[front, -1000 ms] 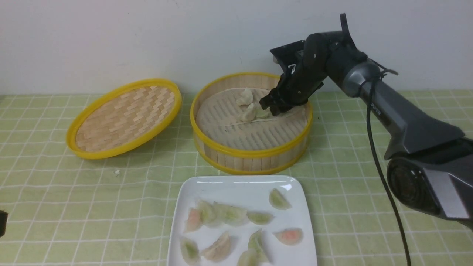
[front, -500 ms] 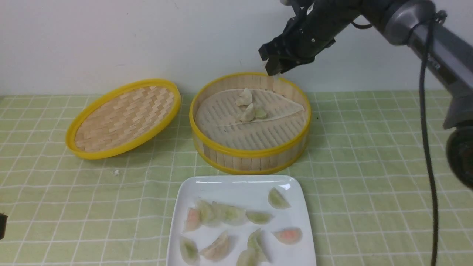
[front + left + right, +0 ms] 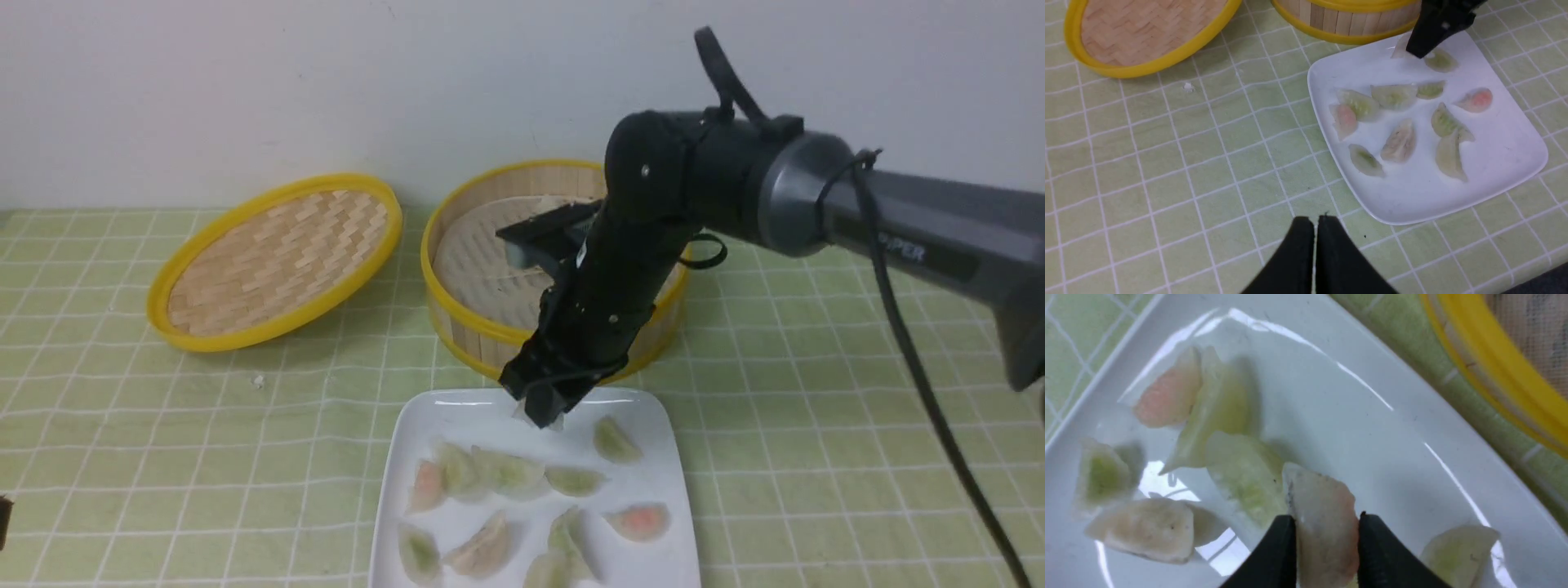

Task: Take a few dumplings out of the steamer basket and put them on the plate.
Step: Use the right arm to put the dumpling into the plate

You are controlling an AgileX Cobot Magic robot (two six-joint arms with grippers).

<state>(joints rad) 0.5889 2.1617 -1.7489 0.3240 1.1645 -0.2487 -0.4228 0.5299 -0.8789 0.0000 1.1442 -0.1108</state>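
A whitish-beige crescent dumpling (image 3: 1319, 498) sits pinched in the right gripper (image 3: 1326, 523), seemingly just above the glossy white square plate (image 3: 457, 425); the left gripper (image 3: 1314, 222) is closed.

light was bright, even, from above | shadows lay soft | glare streaked the plate (image 3: 1363, 428) | right wrist view blurred near its fingertips | front view slightly soft

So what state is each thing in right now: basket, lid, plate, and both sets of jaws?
Steamer basket: uncovered.
Lid: off, lying left of the basket.
Plate: holds several dumplings.
Right jaws: closed on one dumpling, over the plate's far edge.
Left jaws: shut, empty, over the tablecloth.
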